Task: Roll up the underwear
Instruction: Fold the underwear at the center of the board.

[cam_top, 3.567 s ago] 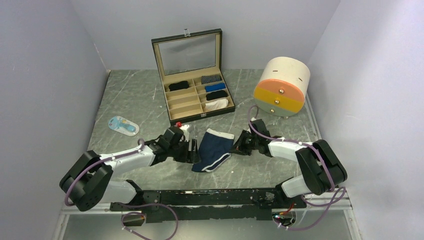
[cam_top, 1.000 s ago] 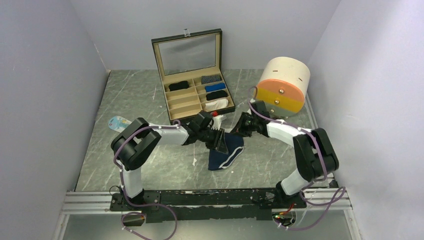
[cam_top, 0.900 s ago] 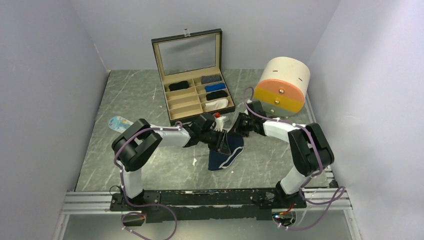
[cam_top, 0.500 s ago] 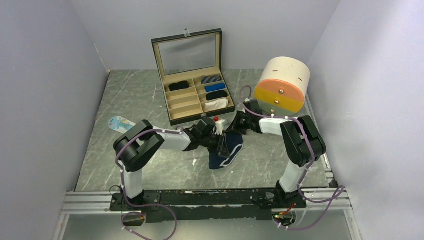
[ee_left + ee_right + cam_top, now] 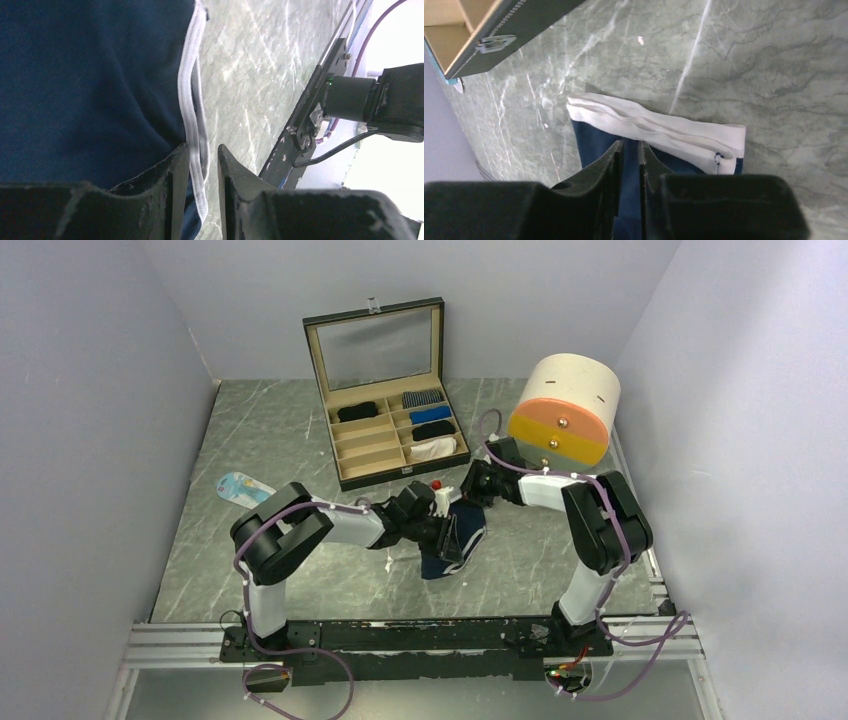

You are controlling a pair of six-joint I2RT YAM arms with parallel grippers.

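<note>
The navy underwear point(image 5: 458, 542) with white trim lies bunched and partly folded on the marble table, just in front of the box. My left gripper point(image 5: 446, 533) is at its front right edge. In the left wrist view the navy cloth point(image 5: 90, 75) and its white hem run between the fingers of my left gripper point(image 5: 202, 148), with a thin gap beside the right finger. My right gripper point(image 5: 469, 490) is at the far end, by the white waistband point(image 5: 659, 129). In the right wrist view my right gripper point(image 5: 630, 144) has its jaws a narrow slit apart, with navy cloth showing through.
An open compartment box point(image 5: 344, 454) holding several rolled cloth bundles stands right behind the grippers; its front corner point(image 5: 499, 35) is close to the right hand. A round drawer unit point(image 5: 565, 405) stands at the right, and a blue-and-white packet point(image 5: 243, 486) lies at the left.
The right gripper has moved back toward the box and its jaws have parted slightly. The left gripper has moved to the right, and the garment is more bunched.
</note>
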